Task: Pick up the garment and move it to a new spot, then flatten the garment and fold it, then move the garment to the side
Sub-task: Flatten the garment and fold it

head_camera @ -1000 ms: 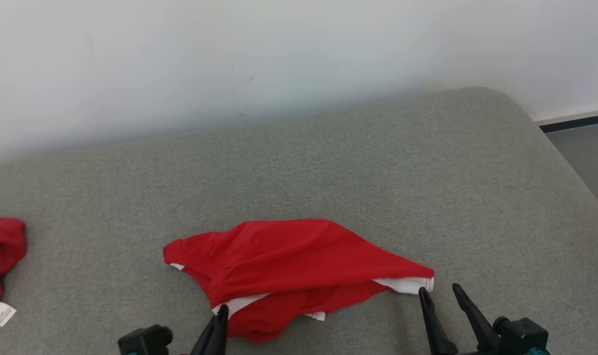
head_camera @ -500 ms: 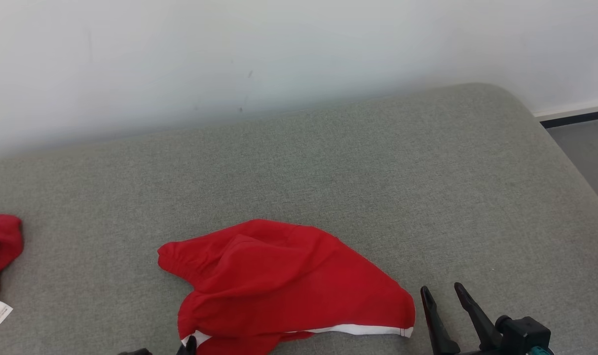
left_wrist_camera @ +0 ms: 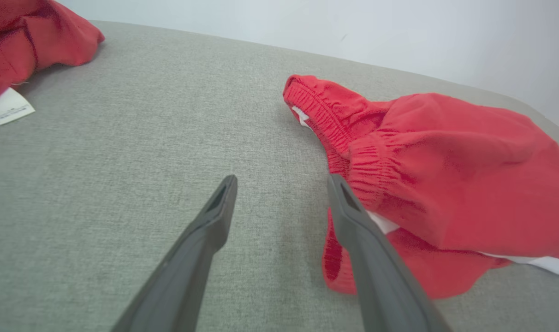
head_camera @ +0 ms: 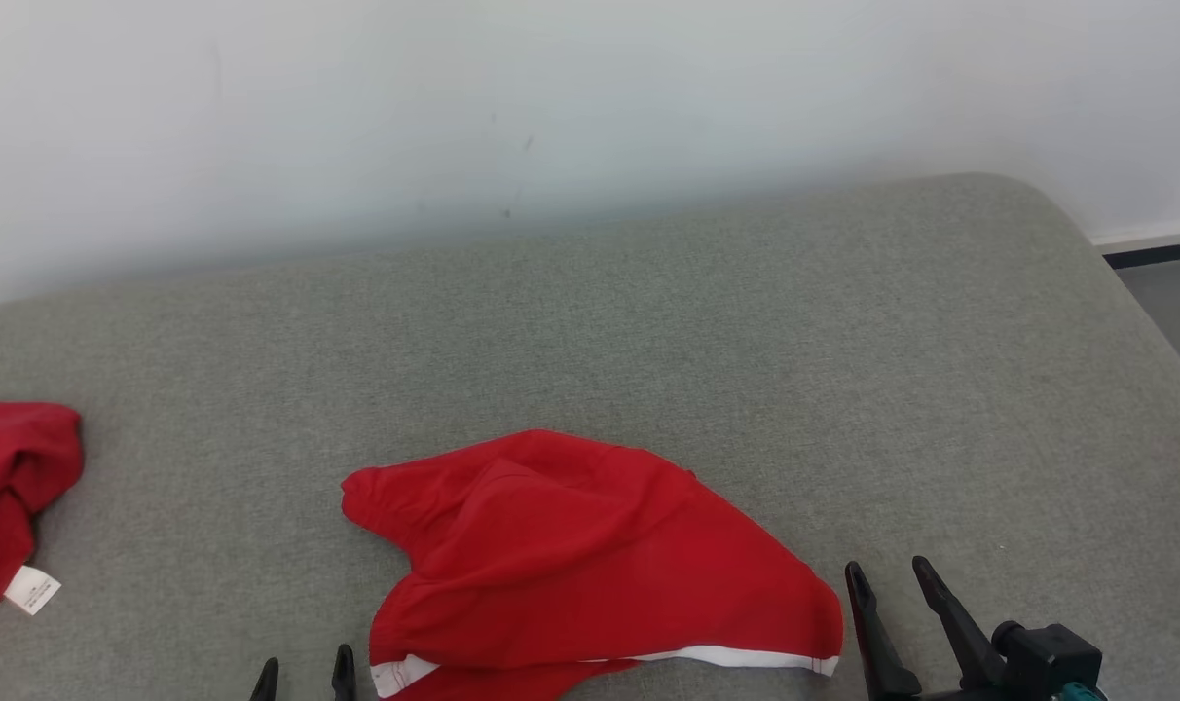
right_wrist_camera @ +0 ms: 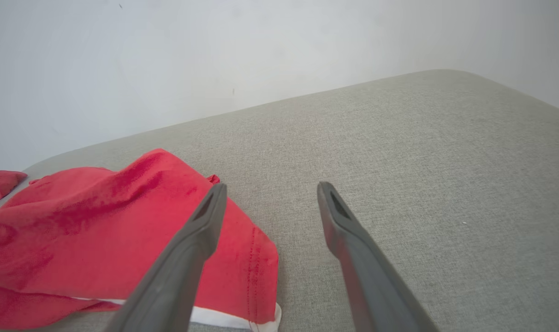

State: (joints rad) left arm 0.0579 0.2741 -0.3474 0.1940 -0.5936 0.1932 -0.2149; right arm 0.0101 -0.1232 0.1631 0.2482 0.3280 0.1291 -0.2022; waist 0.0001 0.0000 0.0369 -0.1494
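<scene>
On coarse grey upholstery (head_camera: 746, 341), a crumpled red garment (head_camera: 590, 545), perhaps shorts.

A big grey padded top (head_camera: 648, 321) is soft and fuzzy, with a round corner at the far right. Behind it stands a white wall (head_camera: 454, 97) with a few tiny dark marks (head_camera: 529, 144). A crumpled red cloth (head_camera: 16, 467) lies at the left edge, and a little white tag (head_camera: 32, 590) hangs from it. Grey floor (head_camera: 1174, 302) and a dark strip (head_camera: 1155, 255) show at the right.
</scene>
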